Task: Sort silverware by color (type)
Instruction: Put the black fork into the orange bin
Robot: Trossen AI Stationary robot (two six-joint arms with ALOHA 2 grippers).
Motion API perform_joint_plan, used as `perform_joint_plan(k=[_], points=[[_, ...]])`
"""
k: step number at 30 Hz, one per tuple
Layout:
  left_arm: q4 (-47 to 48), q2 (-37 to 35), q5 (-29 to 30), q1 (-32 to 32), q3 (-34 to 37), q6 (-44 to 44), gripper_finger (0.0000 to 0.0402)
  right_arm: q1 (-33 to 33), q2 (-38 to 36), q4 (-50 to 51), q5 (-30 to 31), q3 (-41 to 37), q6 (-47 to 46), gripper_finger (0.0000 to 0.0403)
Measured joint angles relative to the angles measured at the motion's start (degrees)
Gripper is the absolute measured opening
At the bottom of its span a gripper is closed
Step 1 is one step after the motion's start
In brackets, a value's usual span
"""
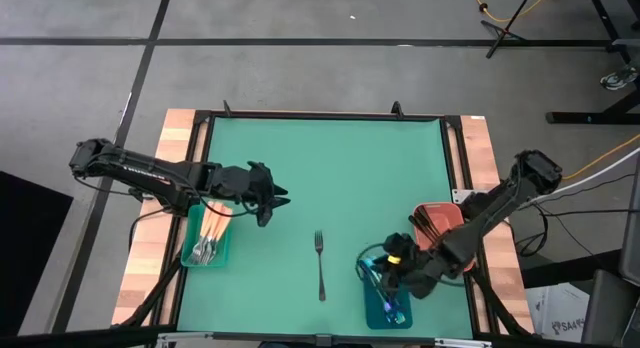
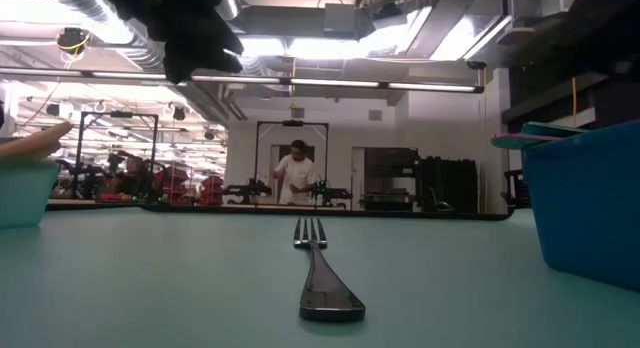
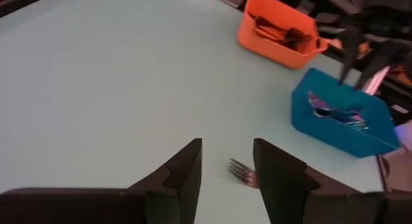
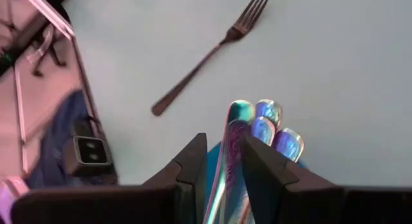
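Observation:
A dark fork [image 1: 320, 263] lies flat on the green mat [image 1: 330, 168], alone near the middle front; the low view shows the fork [image 2: 325, 278] end-on. My left gripper [image 1: 275, 200] hangs open above the mat beside the teal tray [image 1: 207, 243], which holds orange-handled silverware. In its wrist view the left gripper [image 3: 226, 169] is empty, with the fork's tines [image 3: 241, 172] below it. My right gripper [image 1: 385, 271] is over the blue tray [image 1: 385, 303], part open above an iridescent utensil [image 4: 232, 140]. Other iridescent pieces [image 4: 270, 124] stick up beside it. My right gripper holds nothing; the iridescent utensil's handle [image 4: 226, 161] lies below its two parted fingers. In its wrist view the handle shows between the fingers, and its rounded end [image 4: 239, 111] shows past the fingertips. The fingers slant down from the table's right side. The gripper hides the utensil's other end.
A salmon-red tray [image 1: 437, 220] with dark pieces stands at the right edge, just behind the blue tray. Wooden rails border the mat on both sides. A person stands in the room beyond the table's far edge.

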State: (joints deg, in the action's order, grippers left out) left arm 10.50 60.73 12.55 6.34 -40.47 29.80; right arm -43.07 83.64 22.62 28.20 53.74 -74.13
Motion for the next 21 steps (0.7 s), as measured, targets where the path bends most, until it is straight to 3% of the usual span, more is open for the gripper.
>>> perform_joint_plan(k=[8,14,21], points=[[-1.24,0.02,0.23,1.34,0.00,0.00,0.0133,8.97,0.03,-0.37,-7.00,0.00,18.49,0.0083],[-1.14,0.02,0.25,1.32,0.00,0.00,0.0133,16.59,0.06,-6.73,-11.30,0.00,38.39,0.0083],[-0.96,0.02,0.32,1.32,0.00,-2.63,0.0133,25.86,0.08,-21.00,-25.49,0.00,67.04,0.0083]])
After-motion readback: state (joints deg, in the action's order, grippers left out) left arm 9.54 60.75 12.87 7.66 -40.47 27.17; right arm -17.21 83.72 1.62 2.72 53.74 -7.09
